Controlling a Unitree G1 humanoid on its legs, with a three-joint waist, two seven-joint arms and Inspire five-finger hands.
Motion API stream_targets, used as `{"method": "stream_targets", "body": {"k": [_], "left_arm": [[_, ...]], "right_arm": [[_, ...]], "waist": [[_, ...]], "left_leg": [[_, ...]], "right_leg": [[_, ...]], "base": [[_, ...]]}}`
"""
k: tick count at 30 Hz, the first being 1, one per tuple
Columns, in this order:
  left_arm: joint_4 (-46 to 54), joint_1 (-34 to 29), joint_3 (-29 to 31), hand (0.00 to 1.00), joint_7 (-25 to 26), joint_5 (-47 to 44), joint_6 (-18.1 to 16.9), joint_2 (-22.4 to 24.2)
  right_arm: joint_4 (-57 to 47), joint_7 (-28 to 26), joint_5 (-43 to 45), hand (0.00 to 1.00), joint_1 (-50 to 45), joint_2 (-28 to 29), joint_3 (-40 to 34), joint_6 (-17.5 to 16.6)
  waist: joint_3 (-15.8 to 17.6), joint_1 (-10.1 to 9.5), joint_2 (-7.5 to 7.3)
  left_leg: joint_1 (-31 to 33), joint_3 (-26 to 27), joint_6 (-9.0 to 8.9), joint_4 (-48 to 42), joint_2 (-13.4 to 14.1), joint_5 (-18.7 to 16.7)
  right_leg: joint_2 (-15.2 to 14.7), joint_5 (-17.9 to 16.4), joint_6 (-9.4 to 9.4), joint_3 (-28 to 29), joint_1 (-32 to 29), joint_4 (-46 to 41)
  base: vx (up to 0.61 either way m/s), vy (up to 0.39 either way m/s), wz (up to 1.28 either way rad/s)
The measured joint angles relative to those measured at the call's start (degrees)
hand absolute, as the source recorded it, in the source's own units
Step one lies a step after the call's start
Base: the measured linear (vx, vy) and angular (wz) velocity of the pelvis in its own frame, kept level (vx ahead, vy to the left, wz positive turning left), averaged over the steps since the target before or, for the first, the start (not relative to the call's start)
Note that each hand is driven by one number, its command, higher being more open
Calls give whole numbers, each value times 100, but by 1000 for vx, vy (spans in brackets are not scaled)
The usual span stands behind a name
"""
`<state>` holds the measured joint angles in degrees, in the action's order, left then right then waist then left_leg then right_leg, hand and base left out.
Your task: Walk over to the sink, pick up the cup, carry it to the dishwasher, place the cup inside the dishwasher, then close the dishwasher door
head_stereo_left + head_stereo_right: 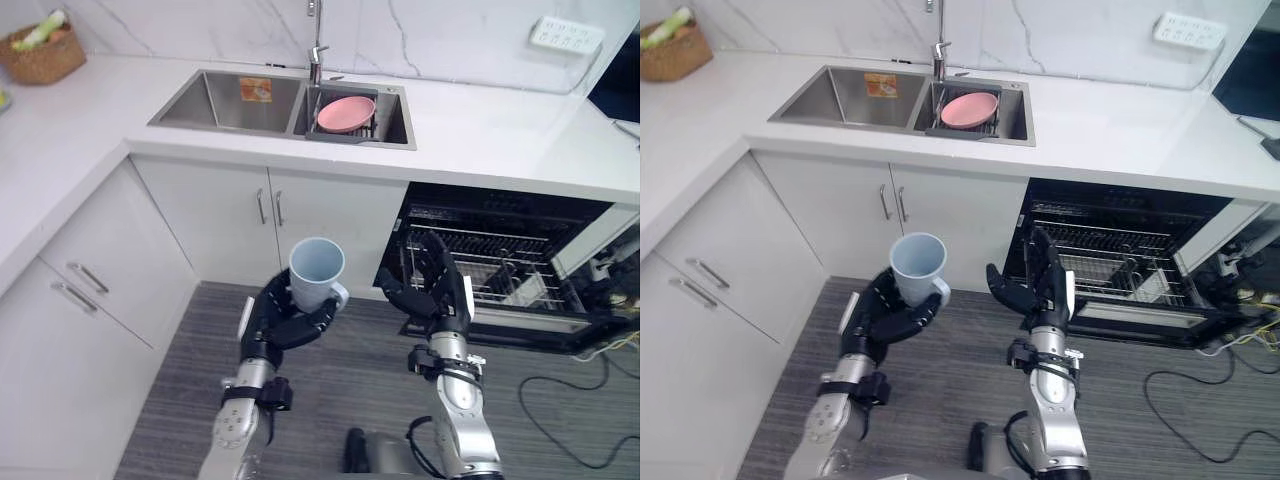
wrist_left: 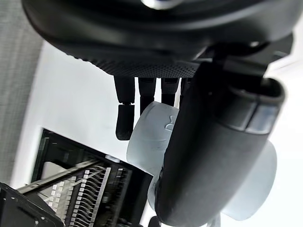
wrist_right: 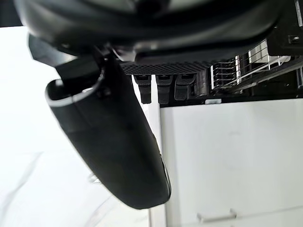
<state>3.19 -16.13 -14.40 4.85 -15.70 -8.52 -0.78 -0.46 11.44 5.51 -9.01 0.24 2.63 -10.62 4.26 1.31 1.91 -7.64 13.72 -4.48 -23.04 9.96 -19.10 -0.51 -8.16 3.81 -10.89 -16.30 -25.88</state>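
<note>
A pale blue cup (image 1: pixel 316 272) stands upright in my left hand (image 1: pixel 283 322), above the grey floor in front of the cabinets. The fingers and thumb are curled round its lower part, as the left wrist view also shows with the cup (image 2: pixel 161 142) between them. My right hand (image 1: pixel 432 290) is raised beside it, fingers straight and holding nothing, just in front of the open dishwasher (image 1: pixel 500 265). The dishwasher's wire rack (image 1: pixel 1120 262) is pulled partly out over the lowered door (image 1: pixel 545 335). The steel sink (image 1: pixel 235 100) lies in the counter beyond.
A pink plate (image 1: pixel 345 113) rests in a dark rack in the sink's right basin, under the tap (image 1: pixel 316 55). A wicker basket (image 1: pixel 42 50) sits at the counter's far left. White cabinet doors (image 1: pixel 265 215) stand close ahead. A power strip (image 1: pixel 567 35) hangs on the wall.
</note>
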Motion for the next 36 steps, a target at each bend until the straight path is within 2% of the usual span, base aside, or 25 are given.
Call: {"method": "stream_targets", "body": {"k": [1, 2, 3, 4, 5, 7, 9, 10, 11, 12, 14, 15, 18, 20, 21, 25, 27, 28, 31, 33, 35, 36], "left_arm": [[-4, -5, 3, 30, 0, 0, 27, 52], [4, -25, -2, 30, -9, -1, 28, 107], [26, -35, -8, 30, -27, 0, 27, 118], [117, -62, -8, 30, -46, -1, 18, 186], [193, -61, 1, 30, -54, -2, -4, 216], [264, -84, 28, 30, -58, -2, -10, 247], [286, -127, 62, 30, -55, -1, -10, 275], [286, -128, 62, 30, -51, -1, -9, 269], [280, -128, 57, 30, -51, -1, -10, 277], [274, -158, 47, 30, -46, -1, -9, 253], [260, -168, 60, 30, -18, -2, -9, 129], [260, -179, 60, 30, 8, -2, -8, 111], [260, -205, 57, 30, 8, -2, -7, 100], [273, -205, 56, 30, 7, -1, -8, 93], [277, -208, 56, 30, 6, -1, -8, 66], [294, -210, 51, 30, 7, -2, -8, -52], [300, -188, 54, 30, 7, -2, -11, -55], [297, -152, 49, 30, 7, -1, -11, -48], [282, -22, 16, 30, -16, 4, -6, 53], [282, -24, 60, 30, -16, 3, -7, 176], [290, -21, 189, 30, -10, 3, -11, 228], [290, -21, 236, 30, -2, 4, -10, 227]], "right_arm": [[-59, 2, 0, 90, -114, 3, 9, 35], [-239, 5, 5, 90, -323, 4, 54, 45], [-381, 9, 8, 90, -429, 6, 66, 45], [-708, 19, 13, 90, -570, 19, 103, 44], [-993, 21, 63, 90, -612, 21, 144, 14], [-1252, 21, 217, 90, -589, 22, 176, -49], [-1292, 27, 236, 90, -514, 24, 172, -100], [-1292, 37, 238, 90, -498, 21, 151, -100], [-1270, 40, 239, 90, -499, 17, 136, -101], [-1202, 32, 240, 90, -505, 15, 139, -107], [-1096, 18, 408, 90, -532, 168, 134, -93], [-1100, -28, 441, 90, -502, 240, 145, -93], [-1070, -116, 443, 90, -514, 249, 201, -90], [-1046, -145, 442, 90, -504, 270, 237, -91], [-986, -175, 440, 90, -487, 279, 286, -91], [-775, -239, 438, 90, -461, 273, 338, -88], [-621, -252, 439, 90, -377, 246, 348, -89], [-499, -255, 443, 90, -294, 254, 384, -88], [-440, -267, 472, 90, -334, 172, 381, -76], [-450, -279, 629, 90, -499, 150, 389, -68], [-632, -360, 839, 90, -587, 94, 503, -69], [-742, -388, 899, 90, -616, 75, 554, -69]], "waist": [[35, -6, 24], [53, -36, 22], [51, -63, 29], [44, -95, 41], [42, -131, 43], [31, -247, 41], [23, -312, 48], [20, -324, 54], [-15, -325, 103], [-47, -340, 31], [-146, -223, -231], [-154, -244, -277], [-137, -330, -285], [-130, -363, -297], [-105, -355, -345], [-35, -260, -465], [-36, -183, -451], [-93, -178, -540], [0, -130, -318], [5, -149, -298], [60, -190, -182], [53, -191, -136]], "left_leg": [[191, -87, -31, -743, 131, 188], [596, -270, -105, -1962, 291, 667], [779, -314, -161, -2472, 350, 659], [1171, -318, -91, -3078, 431, 567], [1493, -306, -8, -3201, 506, 387], [1805, -354, 180, -2684, 528, 138], [1914, -625, 232, -1666, 412, 84], [1928, -934, 211, -867, 277, 117], [1874, -1190, 165, -292, 124, 542], [1788, -1136, 196, -217, 39, 737], [1751, -916, 310, -123, -230, 736], [1738, -758, 424, -169, -311, 662], [1456, -379, 541, -176, -363, 479], [1249, -153, 550, -80, -353, 380], [1052, 85, 557, 28, -364, 331], [732, 398, 581, 177, -343, 239], [765, 479, 567, 191, -293, 230], [833, 527, 507, 139, -290, 203], [897, 325, 437, 53, -114, 201], [796, 258, 413, -170, 27, 215], [1022, 201, 357, -1342, 415, 260], [1134, 147, 329, -1644, 505, 324]], "right_leg": [[74, -33, 36, 3, 285, 144], [110, -54, 69, 61, 710, 415], [119, -60, 71, 97, 903, 563], [131, -65, 69, 169, 1219, 827], [137, -81, 42, 275, 1410, 1021], [139, -124, -32, 546, 1501, 1100], [127, -193, -149, 820, 1527, 1076], [112, -264, -258, 982, 1520, 1021], [86, -393, -420, 1157, 1437, 869], [36, -450, -477, 1278, 1385, 786], [-270, -473, -658, 1462, 1365, 907], [-366, -442, -737, 1614, 1354, 951], [-464, -449, -836, 1849, 1259, 648], [-493, -491, -905, 1739, 1027, 140], [-599, -502, -927, 1410, 751, -415], [-821, -488, -949, 660, 444, -1041], [-844, -621, -777, 332, 410, -851], [-812, -683, -656, 202, 481, -482], [-580, -648, -599, 51, 829, 120], [-451, -642, -580, -31, 1187, 409], [-213, -599, -515, 5, 1649, 757], [-160, -593, -503, 40, 1725, 812]], "base": [[419, -92, -7], [401, -64, -12], [442, -25, -22], [289, 34, -33], [264, 51, -40], [189, 114, -67], [180, 226, -74], [193, 355, -67], [130, 253, -71], [173, 325, -49], [217, 319, -33], [225, 309, -43], [128, 192, -63], [63, 100, -79], [45, 73, -66], [32, 6, -49], [41, -88, -32], [66, -113, -28], [83, -100, -4], [105, -95, 12], [108, -50, -16], [128, 24, -28]]}}
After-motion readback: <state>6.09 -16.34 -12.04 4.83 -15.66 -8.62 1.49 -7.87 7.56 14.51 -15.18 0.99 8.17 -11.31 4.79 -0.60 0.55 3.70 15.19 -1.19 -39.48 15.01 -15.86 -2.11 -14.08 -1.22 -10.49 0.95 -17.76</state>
